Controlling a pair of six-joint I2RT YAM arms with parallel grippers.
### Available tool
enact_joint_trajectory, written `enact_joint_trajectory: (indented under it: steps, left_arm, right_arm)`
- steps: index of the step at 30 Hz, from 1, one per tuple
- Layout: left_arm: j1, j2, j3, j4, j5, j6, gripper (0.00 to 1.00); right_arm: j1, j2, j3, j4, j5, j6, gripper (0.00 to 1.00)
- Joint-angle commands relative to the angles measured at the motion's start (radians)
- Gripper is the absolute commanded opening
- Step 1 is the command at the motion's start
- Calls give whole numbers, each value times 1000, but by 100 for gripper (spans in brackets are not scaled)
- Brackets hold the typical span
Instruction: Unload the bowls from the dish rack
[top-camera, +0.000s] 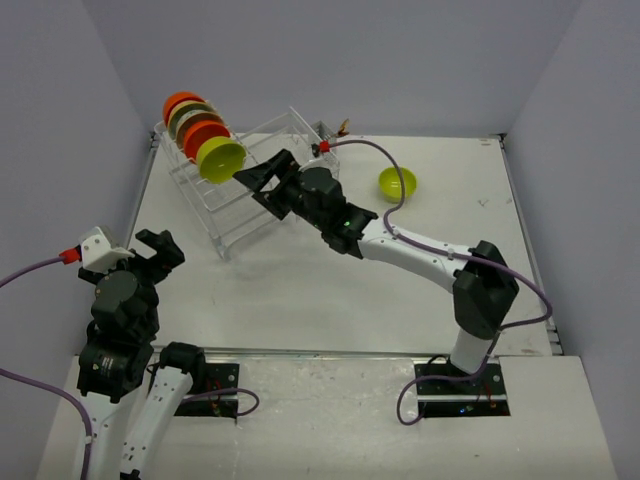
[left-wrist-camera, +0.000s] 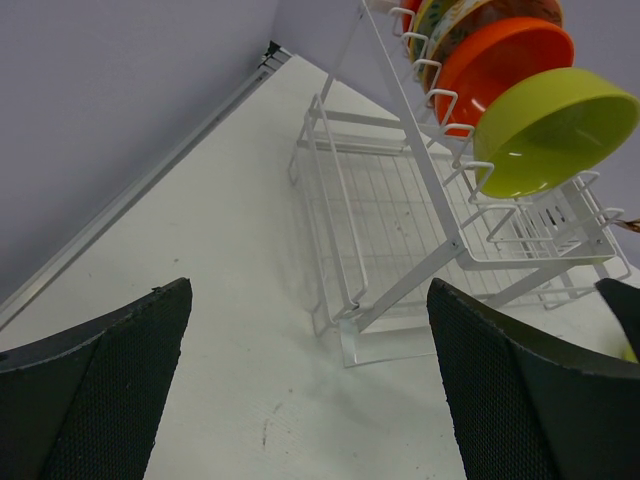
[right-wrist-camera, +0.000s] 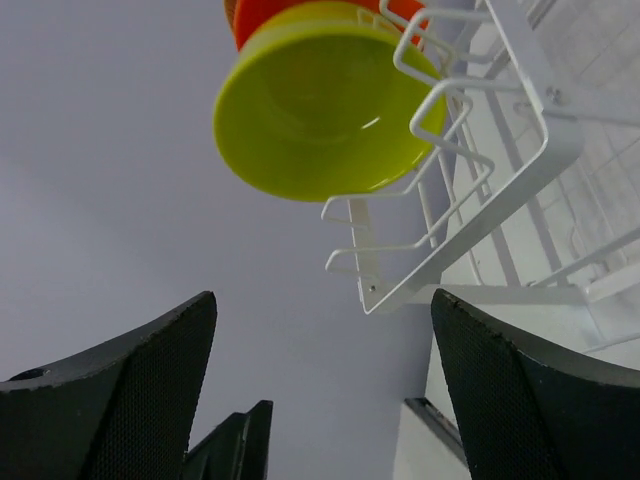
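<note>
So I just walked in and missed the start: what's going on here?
The right gripper, open, is poised just by the front green bowl in the rack, not gripping it. Behind it in the rack stand three more bowls. Another green bowl sits on the table to the right. The left gripper is open near its base, holding nothing.

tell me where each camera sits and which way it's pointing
top external: high above the table's near edge, looking down on the rack, left gripper and right gripper.
left wrist: low over the table, facing the rack; its own open fingers frame the bottom.
right wrist: near the rack's end, tilted up at the front lime bowl; its open fingers show.
shared: both wrist views show that lime bowl in the rack.
</note>
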Motion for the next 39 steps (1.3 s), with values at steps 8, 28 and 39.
enact_joint_trajectory:
  steps: [8, 28, 39]
  left_arm:
    - [0, 0, 0, 17, -20, -19, 100]
    - [0, -14, 0, 17, -17, -20, 100]
    - [0, -17, 0, 20, -10, -19, 100]
  right_arm:
    - [72, 100, 257, -64, 239, 156, 84]
    - [74, 413, 700, -236, 356, 150, 68]
    - [66, 467, 745, -179, 345, 151, 31]
